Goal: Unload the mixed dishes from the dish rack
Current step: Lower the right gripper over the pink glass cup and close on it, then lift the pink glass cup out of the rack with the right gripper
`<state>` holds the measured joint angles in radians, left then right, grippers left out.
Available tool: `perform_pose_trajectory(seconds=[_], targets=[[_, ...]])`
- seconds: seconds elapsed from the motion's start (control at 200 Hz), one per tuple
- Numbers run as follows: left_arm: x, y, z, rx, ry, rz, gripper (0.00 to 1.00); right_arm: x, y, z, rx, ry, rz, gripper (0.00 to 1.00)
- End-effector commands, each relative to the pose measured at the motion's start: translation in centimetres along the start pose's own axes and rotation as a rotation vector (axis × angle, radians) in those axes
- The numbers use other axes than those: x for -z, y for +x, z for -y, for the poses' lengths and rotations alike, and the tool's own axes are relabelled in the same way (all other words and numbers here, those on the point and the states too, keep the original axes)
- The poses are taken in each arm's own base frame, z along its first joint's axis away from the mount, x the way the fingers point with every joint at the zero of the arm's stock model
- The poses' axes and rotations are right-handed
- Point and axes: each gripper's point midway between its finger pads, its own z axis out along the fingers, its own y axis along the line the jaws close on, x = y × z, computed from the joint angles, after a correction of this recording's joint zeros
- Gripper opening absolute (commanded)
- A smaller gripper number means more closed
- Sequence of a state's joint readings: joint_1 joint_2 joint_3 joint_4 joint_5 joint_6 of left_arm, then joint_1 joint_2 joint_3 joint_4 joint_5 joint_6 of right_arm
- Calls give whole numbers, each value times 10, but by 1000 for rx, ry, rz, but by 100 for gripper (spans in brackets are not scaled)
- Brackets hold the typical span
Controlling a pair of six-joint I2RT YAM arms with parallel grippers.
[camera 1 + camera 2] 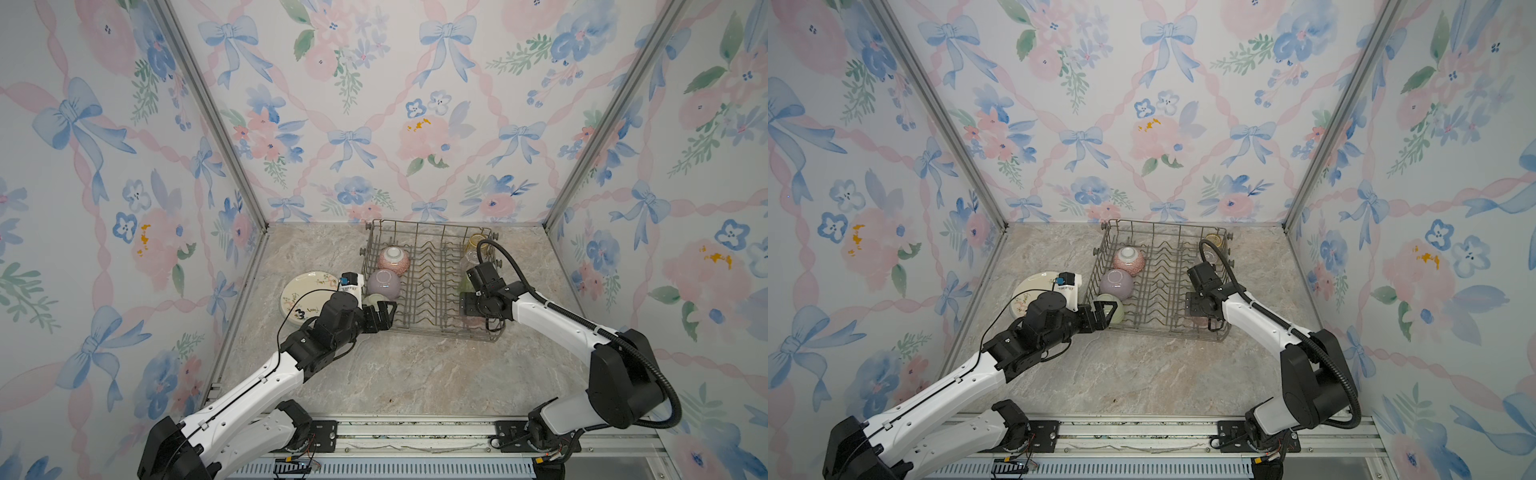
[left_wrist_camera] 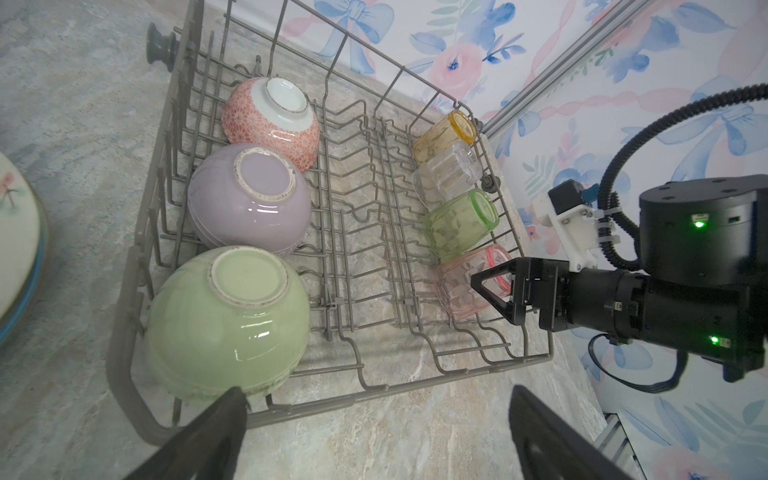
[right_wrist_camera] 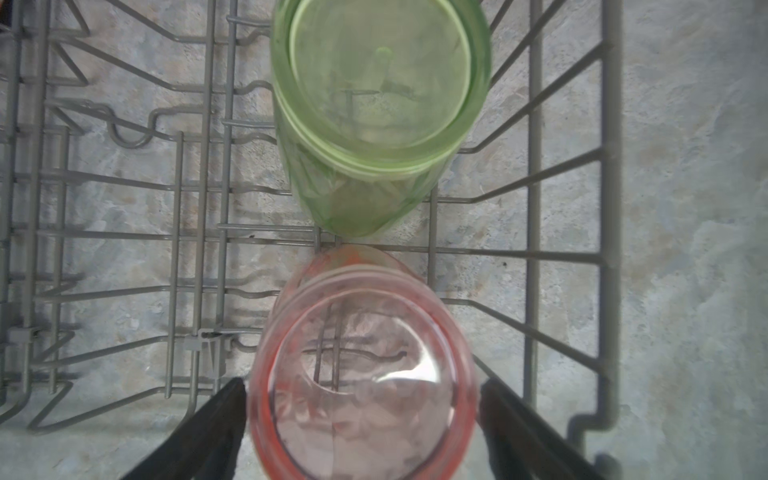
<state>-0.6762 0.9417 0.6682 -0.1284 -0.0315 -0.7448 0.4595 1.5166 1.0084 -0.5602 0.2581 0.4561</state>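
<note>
- The left jaws are spread wide at the near corner of the square grey wire dish rack [image 3: 611, 166]
- One left fingertip [image 2: 226, 415] sits just beside the lower wall of the pale green ceramic bowl [image 2: 228, 324]; the other is well apart from it, over the marbled stone table [image 1: 395, 374] outside the rack
- That green bowl lies base up in the rack, just ahead of the left jaws
- Beyond it in the same row are the lilac ceramic bowl [image 2: 249, 199] and then the pink patterned bowl with a white base [image 2: 270, 120], both also base up
- A stack of round plates [image 1: 307, 291], topped by a cream one with a floral print, lies on the table outside the rack, off to the side of the left jaws and beside that arm's wrist
- The right jaws are spread either side of the pink translucent tumbler [image 3: 365, 374], which lies tilted on the tines inside the rack
- The close view is blurred, so the fingers seem just short of the glass, though contact cannot be ruled out
- Just ahead of the right jaws, next past the pink one, is the green translucent tumbler [image 3: 378, 104]
- Farther along that row lie the clear ribbed tumbler [image 2: 446, 174] and the amber translucent tumbler [image 2: 444, 133], the last one farthest from the jaws
</note>
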Motion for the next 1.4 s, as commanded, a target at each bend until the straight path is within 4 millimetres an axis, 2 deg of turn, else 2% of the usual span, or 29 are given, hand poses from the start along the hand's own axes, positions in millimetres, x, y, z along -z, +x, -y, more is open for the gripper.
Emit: perform_pose_trajectory(seconds=[0.0,0.315,0.585,0.795,0.815,0.94,1.075,1.27,1.29,1.395], targets=[[5,2,-3,13,-2,16,98,-4,-6,-8,2,-6,-2,87],[5,8,-13,14,-28,20,98,-22,-6,-8,13,30,-21,83],[-6,16,-14,14,-37,-26,98,-25,-10,-7,36,49,-13,65],[-4,17,-17,18,-42,-20,98,-23,-20,-5,37,56,9,70],[-4,17,-17,19,-43,-19,98,-30,-16,-4,44,66,-11,70],[-3,18,-19,18,-47,-14,98,-34,-20,-5,44,67,-10,71],[-5,20,-20,17,-50,-24,98,-33,-23,-5,29,62,-5,57],[-6,23,-22,18,-58,-31,98,-28,-19,-2,2,61,6,52],[-7,24,-23,15,-60,-34,98,-20,-24,-2,-4,51,28,51],[-8,23,-25,8,-71,-30,98,-13,-25,0,-15,45,40,51]])
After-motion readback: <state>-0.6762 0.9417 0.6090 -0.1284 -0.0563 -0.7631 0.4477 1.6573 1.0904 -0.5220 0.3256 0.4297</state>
